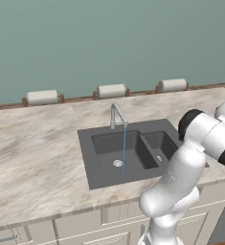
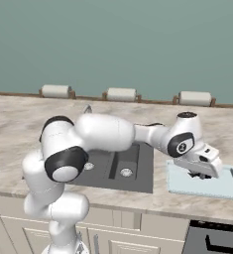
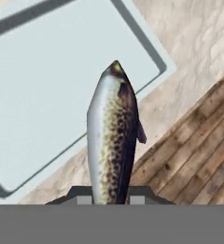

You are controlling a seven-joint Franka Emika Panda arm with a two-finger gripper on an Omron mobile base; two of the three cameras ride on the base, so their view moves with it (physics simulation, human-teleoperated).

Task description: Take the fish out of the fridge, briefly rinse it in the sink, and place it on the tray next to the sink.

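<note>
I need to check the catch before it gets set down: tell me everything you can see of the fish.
The fish is slim and elongated, silvery on one flank, with a dark brown speckled back, a small dark fin and a pointed end. It stands out straight from the shut gripper, whose fingers clamp its near end. It hangs over the edge of the pale tray, not touching it.

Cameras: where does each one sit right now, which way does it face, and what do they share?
Left base view: behind the arm's left, facing the sink with its faucet running; arm at lower right.
Right base view: behind the arm's right; arm reaches across to the tray.
Hand view: on the hand, looking down along the tool, shut on the fish, at the tray.
Both base views share the sink.
</note>
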